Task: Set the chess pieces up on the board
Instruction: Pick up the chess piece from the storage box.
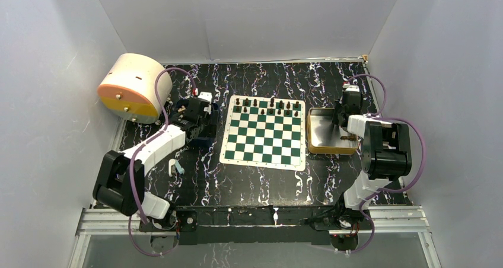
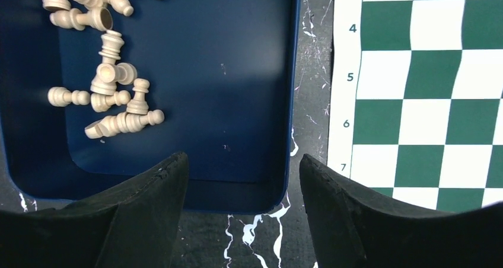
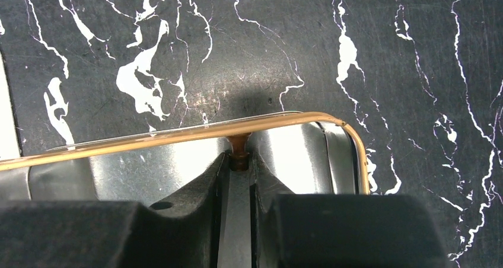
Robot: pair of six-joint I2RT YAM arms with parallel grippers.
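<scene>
The board point(image 1: 264, 131), a green and white checked mat, lies mid-table, with several dark chess pieces point(image 1: 271, 107) standing along its far rows. My right gripper point(image 3: 239, 160) reaches into the gold tin point(image 3: 148, 139) and is shut on a small brown chess piece point(image 3: 239, 146) close to the tin's far rim. My left gripper point(image 2: 242, 161) hangs open and holds nothing, over the near corner of a blue tray point(image 2: 237, 72). Several cream chess pieces point(image 2: 115, 96) lie toppled in the tray's far left part. The board's numbered edge point(image 2: 427, 102) runs just right of that tray.
A round cream and orange-yellow drum point(image 1: 133, 87) stands at the back left. A small white object point(image 1: 174, 167) lies on the black marbled table near the left arm. The gold tin point(image 1: 323, 134) sits right of the board. White walls close in on three sides.
</scene>
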